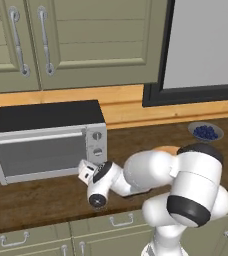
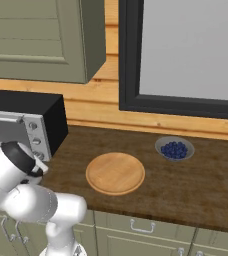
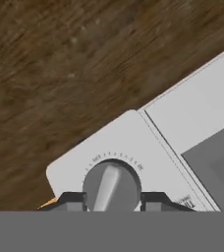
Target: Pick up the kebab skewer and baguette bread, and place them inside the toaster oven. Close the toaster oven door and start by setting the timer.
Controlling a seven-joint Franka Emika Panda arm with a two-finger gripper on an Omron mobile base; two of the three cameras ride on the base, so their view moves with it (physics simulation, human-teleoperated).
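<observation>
fingers (image 3: pixel 70 201) of the gripper (image 3: pixel 112 202) sit closed on either side of a round timer knob (image 3: pixel 112 187) on the toaster oven (image 1: pixel 46 142), gripping it. toaster oven door (image 1: pixel 38 154) is shut. oven stands at the left of the wooden counter (image 2: pixel 196 190), well apart from a round wooden board (image 2: pixel 115 173) and a bowl of blueberries (image 2: pixel 174 149).

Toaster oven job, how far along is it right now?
The toaster oven door looks shut, so loading seems done, though the food inside can't be made out through the window. In hand: the gripper straddles the timer knob at the bottom of the toaster oven panel, one fingertip on each side. Left: turning that knob to start the timer.
</observation>
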